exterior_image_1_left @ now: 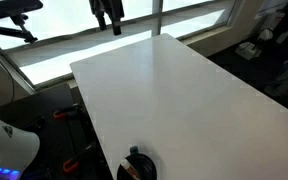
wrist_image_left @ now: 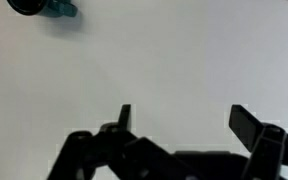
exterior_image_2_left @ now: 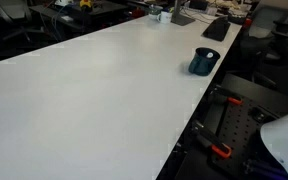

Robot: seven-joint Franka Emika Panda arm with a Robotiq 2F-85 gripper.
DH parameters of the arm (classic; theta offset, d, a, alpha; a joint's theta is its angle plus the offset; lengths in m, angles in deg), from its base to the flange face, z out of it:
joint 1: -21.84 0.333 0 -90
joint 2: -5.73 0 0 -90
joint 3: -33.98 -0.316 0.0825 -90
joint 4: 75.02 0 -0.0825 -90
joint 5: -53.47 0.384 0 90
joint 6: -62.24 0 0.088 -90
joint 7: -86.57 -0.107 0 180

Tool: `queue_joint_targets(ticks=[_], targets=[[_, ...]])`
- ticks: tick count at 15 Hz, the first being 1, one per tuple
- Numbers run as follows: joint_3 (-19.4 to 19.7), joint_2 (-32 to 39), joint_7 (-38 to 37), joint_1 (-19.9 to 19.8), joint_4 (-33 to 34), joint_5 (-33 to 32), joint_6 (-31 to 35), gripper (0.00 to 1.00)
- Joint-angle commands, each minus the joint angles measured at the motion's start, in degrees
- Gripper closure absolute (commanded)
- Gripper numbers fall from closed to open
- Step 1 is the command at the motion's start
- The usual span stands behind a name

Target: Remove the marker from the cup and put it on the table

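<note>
Released and empty, the gripper (wrist_image_left: 187, 122) hangs over the table (wrist_image_left: 164, 60). In the wrist view we see its two black, angular fingers (wrist_image_left: 250, 123) spread wide, with only bare white surface between them. The metal linkage behind them reads as a dark, jagged silhouette along the bottom of that view.

The tabletop is a broad rectangle, smooth and matte white, with a crisp straight edge in both exterior views.

Well apart from the gripper, the cup (wrist_image_left: 29, 5) sits at the top left corner of the wrist view, cut off by the frame. It is small, round and dark, and a teal bit shows just beside it. In an exterior view the cup (exterior_image_2_left: 203, 63) stands upright near the table's long edge, its thick rim darker than its bluish wall.

The marker (exterior_image_1_left: 134, 152) appears as a slim pale stub rising from the cup's mouth. We cannot tell its colour.
</note>
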Motion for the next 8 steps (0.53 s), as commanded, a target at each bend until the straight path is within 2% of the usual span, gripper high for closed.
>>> queue_joint_targets(ticks=[1, 5, 8], targets=[[1.12, 0.1, -0.34, 1.19, 0.09, -0.4, -0.14, 0.0], [0.67, 1.05, -1.38, 1.11, 2.21, -1.05, 0.23, 0.0], [1.07, 2.22, -7.22, -1.08, 3.87, -2.89, 2.73, 0.0]])
